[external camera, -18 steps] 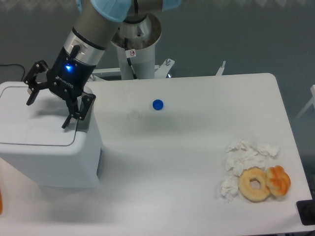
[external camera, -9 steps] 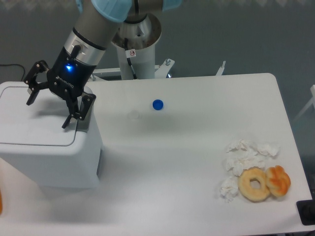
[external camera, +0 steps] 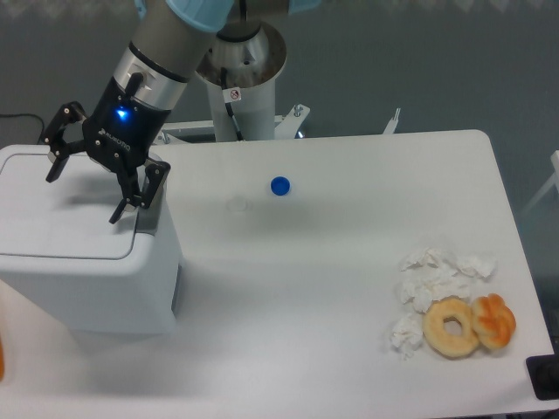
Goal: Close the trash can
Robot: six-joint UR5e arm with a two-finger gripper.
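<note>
**Trash can, lid down; gripper hovering above**

Item 1: one trash can (external camera: 83, 262), white and boxy, sitting at the left side of the table (external camera: 332, 288). Its flat lid (external camera: 65, 214) is lying level with the rim, and no gap is showing; the grey push tab (external camera: 147, 218) is peeking out at the lid's right edge. Judged from this, the closing is looking done or nearly so; what may be remaining is a last press to latch it and lifting the arm clear.

Item 2: one gripper (external camera: 80, 195), fingers spread wide, holding nothing, hanging over the lid. Contact with the lid cannot be told.

Other items on the table: one blue cap (external camera: 279, 185) toward the far middle; two doughnuts (external camera: 470, 325) at the near right; one cluster of crumpled tissues (external camera: 432, 278) just beside them.
</note>
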